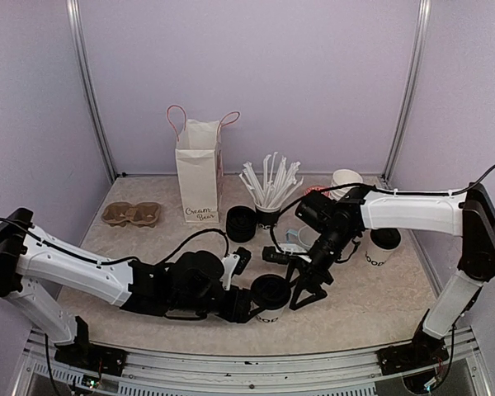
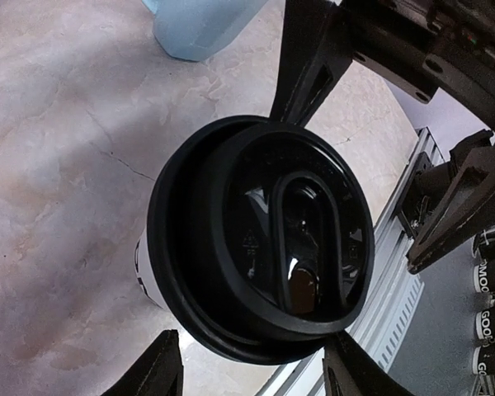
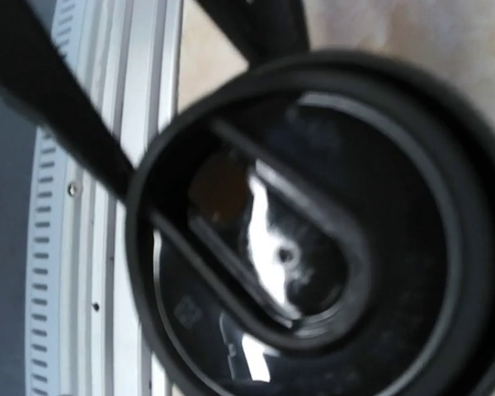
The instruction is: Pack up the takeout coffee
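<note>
L arm is in low from the left. The left gripper [image 1: 254, 305] has its jaws closed round the small white paper cup w/ black "GOOD" print [image 1: 266, 316], fingers tucked under the rim of its black plastic lid [image 2: 264, 239]. That cup is held tilted near-centre above the beige marbled tabletop [image 1: 371, 289], close to the front rail. Can't tell if the lid is fully seated.

R arm reaches across from the right, and the right gripper [image 1: 307, 293] points down just beside the cup, on its right side. Jaws are apart w/ nothing between them. In the left wrist view, one of its fingers [image 2: 309, 66] is right at the lid's far rim and the other is off to the side, clear of it. The right wrist view is blurred, w/ the lid filling most of it.

The second lidded white paper cup [image 1: 384, 246] stands upright further right, by the R forearm and well apart from the first.

At the back, L to R:
- brown pulp cup carrier [image 1: 132, 214]
- white paper bag w/ pink handles [image 1: 198, 169], upright
- stack of spare black lids [image 1: 241, 223]
- dark cup of white wrapped straws [image 1: 268, 183]
- stack of plain white cups [image 1: 345, 180]

The light-blue mug [image 2: 202, 25] stands just behind the gripped cup.
</note>
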You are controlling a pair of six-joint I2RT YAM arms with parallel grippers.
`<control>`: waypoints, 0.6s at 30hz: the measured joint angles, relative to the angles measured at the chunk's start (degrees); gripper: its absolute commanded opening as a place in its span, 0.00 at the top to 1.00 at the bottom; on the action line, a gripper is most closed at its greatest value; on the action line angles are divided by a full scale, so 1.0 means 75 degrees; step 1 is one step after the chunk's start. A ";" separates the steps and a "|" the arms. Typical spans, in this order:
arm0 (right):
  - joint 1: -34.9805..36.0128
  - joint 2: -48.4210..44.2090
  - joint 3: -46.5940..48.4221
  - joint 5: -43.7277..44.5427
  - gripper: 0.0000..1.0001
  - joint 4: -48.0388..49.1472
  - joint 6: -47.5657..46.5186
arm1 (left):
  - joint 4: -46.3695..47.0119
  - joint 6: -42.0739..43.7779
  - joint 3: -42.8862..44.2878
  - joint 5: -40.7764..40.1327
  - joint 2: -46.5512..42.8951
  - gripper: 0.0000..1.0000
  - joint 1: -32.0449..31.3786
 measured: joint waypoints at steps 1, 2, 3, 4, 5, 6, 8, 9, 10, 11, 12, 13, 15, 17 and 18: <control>0.0017 -0.0003 -0.0038 0.0023 0.36 0.0000 -0.0026 | -0.0003 0.0003 0.0000 0.0038 0.0000 0.44 0.0035; 0.0041 -0.0015 -0.0093 0.0061 0.36 -0.0006 -0.0058 | -0.0020 0.0003 0.0000 0.0093 -0.0006 0.44 0.0079; 0.0061 -0.0029 -0.0154 0.0096 0.36 -0.0035 -0.0076 | -0.0044 0.0006 0.0000 0.0128 -0.0015 0.44 0.0128; 0.0087 -0.0058 -0.0224 0.0125 0.36 -0.0076 -0.0096 | -0.0079 0.0012 0.0000 0.0143 -0.0038 0.44 0.0187; 0.0119 -0.0085 -0.0286 0.0122 0.37 -0.0134 -0.0111 | -0.0117 0.0026 0.0000 0.0131 -0.0058 0.44 0.0245; 0.0184 -0.0117 -0.0361 0.0085 0.36 -0.0192 -0.0137 | -0.0152 0.0035 0.0000 0.0105 -0.0076 0.44 0.0338; 0.0344 -0.0172 -0.0475 -0.0047 0.36 -0.0289 -0.0216 | -0.0248 0.0076 0.0000 -0.0006 -0.0125 0.44 0.0539; 0.0420 -0.0192 -0.0510 -0.0108 0.36 -0.0318 -0.0254 | -0.0323 0.0099 0.0000 -0.0055 -0.0152 0.44 0.0627; 0.0455 -0.0207 -0.0527 -0.0143 0.37 -0.0329 -0.0277 | -0.0385 0.0125 0.0000 -0.0102 -0.0181 0.44 0.0702; 0.0504 -0.0230 -0.0554 -0.0181 0.37 -0.0335 -0.0297 | -0.0428 0.0146 0.0000 -0.0125 -0.0204 0.43 0.0740; 0.0542 -0.0251 -0.0586 -0.0195 0.38 -0.0347 -0.0309 | -0.0510 0.0178 0.0000 -0.0157 -0.0245 0.44 0.0761; 0.0545 -0.0262 -0.0597 -0.0187 0.39 -0.0393 -0.0329 | -0.0571 0.0201 0.0000 -0.0178 -0.0277 0.43 0.0764; 0.0545 -0.0289 -0.0597 -0.0128 0.40 -0.0495 -0.0388 | -0.0688 0.0227 0.0000 -0.0195 -0.0329 0.42 0.0764; 0.0507 -0.0341 -0.0592 0.0003 0.39 -0.0650 -0.0466 | -0.0775 0.0227 0.0000 -0.0207 -0.0391 0.40 0.0764; 0.0475 -0.0376 -0.0568 0.0073 0.39 -0.0752 -0.0501 | -0.0778 0.0192 -0.0020 -0.0207 -0.0455 0.39 0.0764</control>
